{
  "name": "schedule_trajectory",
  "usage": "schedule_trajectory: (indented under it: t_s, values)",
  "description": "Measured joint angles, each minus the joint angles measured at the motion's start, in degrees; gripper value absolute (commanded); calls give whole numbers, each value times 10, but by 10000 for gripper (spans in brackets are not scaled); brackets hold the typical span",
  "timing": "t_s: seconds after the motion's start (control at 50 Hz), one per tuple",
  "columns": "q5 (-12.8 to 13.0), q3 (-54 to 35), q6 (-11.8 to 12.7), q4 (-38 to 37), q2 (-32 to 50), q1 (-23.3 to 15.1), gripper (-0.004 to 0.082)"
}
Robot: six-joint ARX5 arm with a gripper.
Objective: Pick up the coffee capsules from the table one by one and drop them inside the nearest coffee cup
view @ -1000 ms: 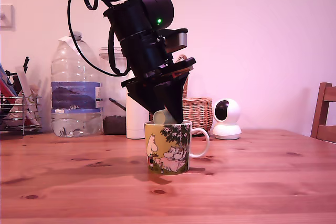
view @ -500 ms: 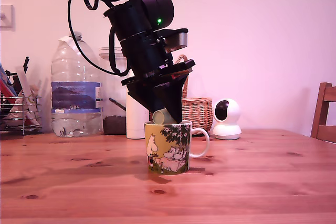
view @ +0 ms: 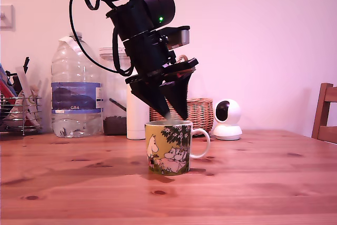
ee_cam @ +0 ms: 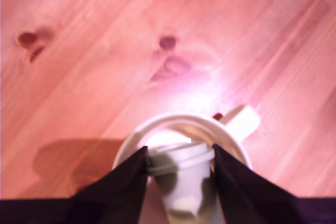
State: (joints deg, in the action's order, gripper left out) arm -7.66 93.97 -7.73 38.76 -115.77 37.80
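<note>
The yellow-green coffee cup [view: 167, 148] with cartoon figures stands mid-table, its white handle toward the exterior view's right. My black gripper [view: 176, 116] hangs just above its rim, jaws spread and open. In the wrist view a pale, blurred coffee capsule [ee_cam: 181, 177] shows between the dark fingers [ee_cam: 126, 182], inside the cup's white rim [ee_cam: 157, 121] and dropping into it. From the exterior view the capsule can hardly be made out. No other capsule shows on the wooden table [view: 263, 183].
Behind the cup stand a large water bottle [view: 75, 85], a white bottle [view: 137, 119], a wicker basket [view: 199, 111] and a small white camera [view: 227, 119]. A wire rack [view: 18, 111] sits at the exterior view's left, a chair [view: 326, 114] at its right.
The capsule was pinched at the fingertips just over the cup's rim. Now the jaws have spread and it has left the tips, falling into the cup.
</note>
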Motion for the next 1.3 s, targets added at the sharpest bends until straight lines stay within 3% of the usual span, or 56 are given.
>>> schedule_trajectory:
  t_s: [0.36,0.5,0.6,0.76,0.86,1.08,1.3]
  values:
    - [5,0,0,-14,0,0,618]
    - [5,0,0,-15,0,2,548]
    - [5,0,0,-16,2,4,415]
    - [5,0,0,-23,21,4,90]
    - [5,0,0,-29,44,4,-16]
    - [5,-23,0,-96,109,3,-21]
    - [5,-150,0,-205,198,-10,-21]
